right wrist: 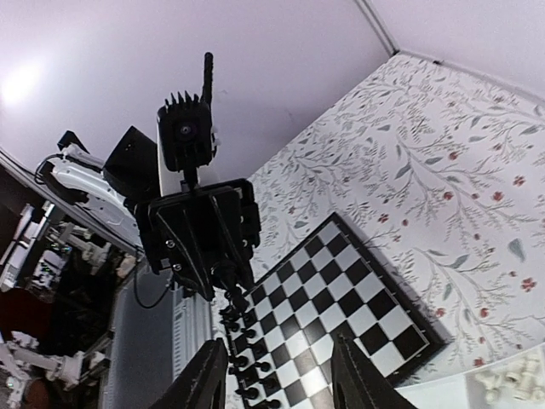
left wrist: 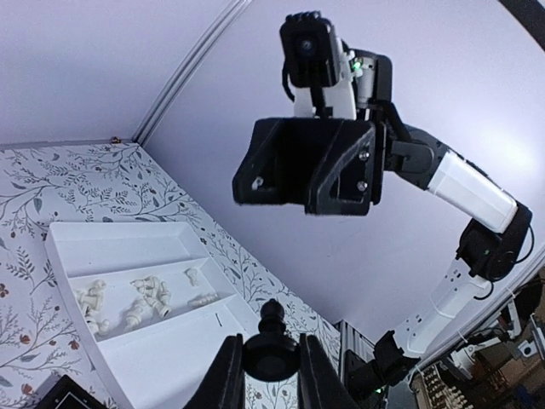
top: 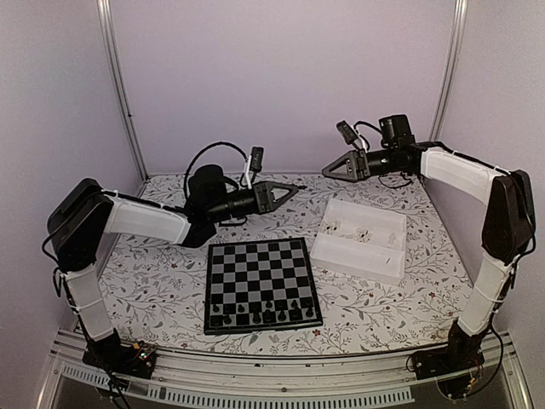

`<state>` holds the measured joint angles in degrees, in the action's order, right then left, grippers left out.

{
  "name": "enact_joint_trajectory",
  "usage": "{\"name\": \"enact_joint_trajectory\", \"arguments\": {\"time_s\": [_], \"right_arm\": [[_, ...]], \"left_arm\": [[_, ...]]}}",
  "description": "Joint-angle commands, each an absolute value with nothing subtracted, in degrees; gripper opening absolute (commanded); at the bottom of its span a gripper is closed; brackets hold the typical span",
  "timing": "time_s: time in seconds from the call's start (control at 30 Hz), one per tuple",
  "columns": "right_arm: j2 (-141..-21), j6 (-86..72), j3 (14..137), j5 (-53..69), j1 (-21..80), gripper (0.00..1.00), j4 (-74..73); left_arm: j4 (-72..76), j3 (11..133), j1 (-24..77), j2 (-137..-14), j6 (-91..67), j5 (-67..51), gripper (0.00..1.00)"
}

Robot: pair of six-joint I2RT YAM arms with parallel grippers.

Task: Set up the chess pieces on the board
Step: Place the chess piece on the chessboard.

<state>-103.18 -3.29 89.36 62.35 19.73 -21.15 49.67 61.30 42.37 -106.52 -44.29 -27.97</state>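
The desk (top: 153,281) carried the board (top: 262,264) near its middle, with a white tray (top: 375,260) just beside the board's far right corner. Both arms were raised over the far half, tips facing each other. The left fingers (top: 289,191) were clamped on one black piece (left wrist: 271,345), held in the air; the right fingers (top: 330,168) stood wide apart. Other black pieces (top: 264,312) stood along the board's two near rows, and white pieces (top: 351,232) lay in the tray's middle compartment.

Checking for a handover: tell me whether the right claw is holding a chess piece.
No, the right claw is open, with only the black and grey checked chessboard showing between its fingers.
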Motion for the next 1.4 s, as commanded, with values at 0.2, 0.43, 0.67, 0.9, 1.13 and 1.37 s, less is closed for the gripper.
{"name": "enact_joint_trajectory", "arguments": {"time_s": [0.2,0.43,0.67,0.9,1.13,1.37], "right_arm": [[-108.03,-17.73,87.97,73.08,25.72,0.47,-11.13],[-109.06,-19.39,88.66,73.88,25.96,0.44,-9.04],[-108.78,-21.41,87.06,75.83,26.27,0.19,-5.55],[-107.94,-18.81,87.59,74.13,26.16,0.05,-7.50],[-106.45,0.22,93.61,60.97,27.15,0.03,-24.82],[-105.84,18.93,97.56,40.98,36.56,0.03,-35.91]], "left_arm": [[52.51,64.08,43.59,-107.72,-41.97,-26.05,0.19],[52.46,64.95,44.03,-108.85,-42.56,-26.65,0.18],[52.75,65.18,44.12,-109.52,-42.61,-26.29,0.19],[48.55,66.23,44.17,-108.89,-40.30,-26.09,0.33],[25.13,65.84,42.95,-95.50,-16.80,-22.56,0.53],[6.80,65.82,38.44,-81.51,-4.06,-16.68,0.57]]}}
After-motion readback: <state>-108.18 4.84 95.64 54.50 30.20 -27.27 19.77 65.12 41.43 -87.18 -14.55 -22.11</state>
